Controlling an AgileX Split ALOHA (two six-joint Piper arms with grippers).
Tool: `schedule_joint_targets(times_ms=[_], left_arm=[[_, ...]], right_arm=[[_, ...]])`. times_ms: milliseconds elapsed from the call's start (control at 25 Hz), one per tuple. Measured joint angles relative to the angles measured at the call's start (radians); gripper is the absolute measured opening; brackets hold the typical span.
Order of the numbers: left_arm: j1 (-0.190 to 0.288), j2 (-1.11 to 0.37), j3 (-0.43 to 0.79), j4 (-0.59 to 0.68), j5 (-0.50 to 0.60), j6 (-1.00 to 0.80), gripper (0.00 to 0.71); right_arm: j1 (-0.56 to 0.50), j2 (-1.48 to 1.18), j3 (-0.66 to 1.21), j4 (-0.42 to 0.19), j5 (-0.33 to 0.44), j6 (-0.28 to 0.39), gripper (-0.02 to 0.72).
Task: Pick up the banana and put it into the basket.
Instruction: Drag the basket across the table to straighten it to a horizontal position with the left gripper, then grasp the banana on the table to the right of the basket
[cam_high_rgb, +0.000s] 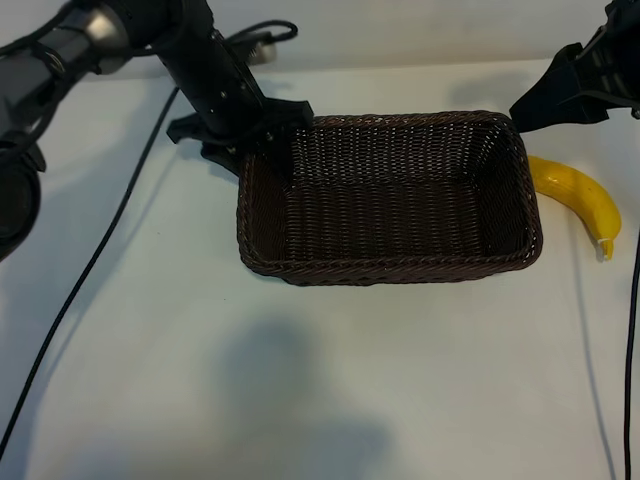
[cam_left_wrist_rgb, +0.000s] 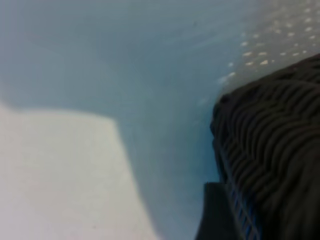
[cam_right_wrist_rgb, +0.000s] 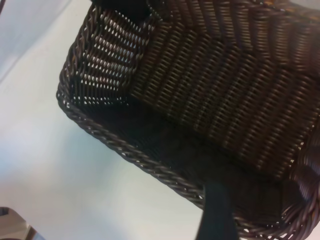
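The dark brown woven basket (cam_high_rgb: 390, 270) sits mid-table with nothing in it. The yellow banana (cam_high_rgb: 580, 195) lies on the table just off the basket's right end, touched by neither gripper. My left gripper (cam_high_rgb: 250, 135) is low at the basket's far left corner and open. In the left wrist view one finger (cam_left_wrist_rgb: 215, 215) stands close beside the outer wall of the basket (cam_left_wrist_rgb: 270, 150). My right gripper (cam_high_rgb: 545, 100) hangs above the far right corner, open and holding nothing. One finger (cam_right_wrist_rgb: 216, 215) shows over the braided rim of the basket (cam_right_wrist_rgb: 125, 150).
The white table (cam_high_rgb: 300, 380) extends in front of the basket. A black cable (cam_high_rgb: 90, 270) trails along the left side and another cable (cam_high_rgb: 632, 340) runs down the right edge near the banana.
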Motion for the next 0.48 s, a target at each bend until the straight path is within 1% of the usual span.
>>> schedule_joint_targets(times_ms=[120,280,360,480], left_arm=[[0.003,-0.060,0.000,0.022,0.000,0.001,0.541],[0.022,-0.154,0.011,0.019,0.000,0.020,0.533],[0.032,-0.207,0.048,0.021,0.000,0.039,0.530],[0.056,-0.299,0.140,0.000,0.000,0.082,0.522]], right_arm=[[0.000,0.000,0.000,0.000,-0.002,0.000,0.510],[0.000,0.000,0.000,0.002,-0.003,0.000,0.510],[0.000,0.000,0.000,0.002,-0.005,0.000,0.510],[0.000,0.000,0.000,0.002,-0.014,0.000,0.510]])
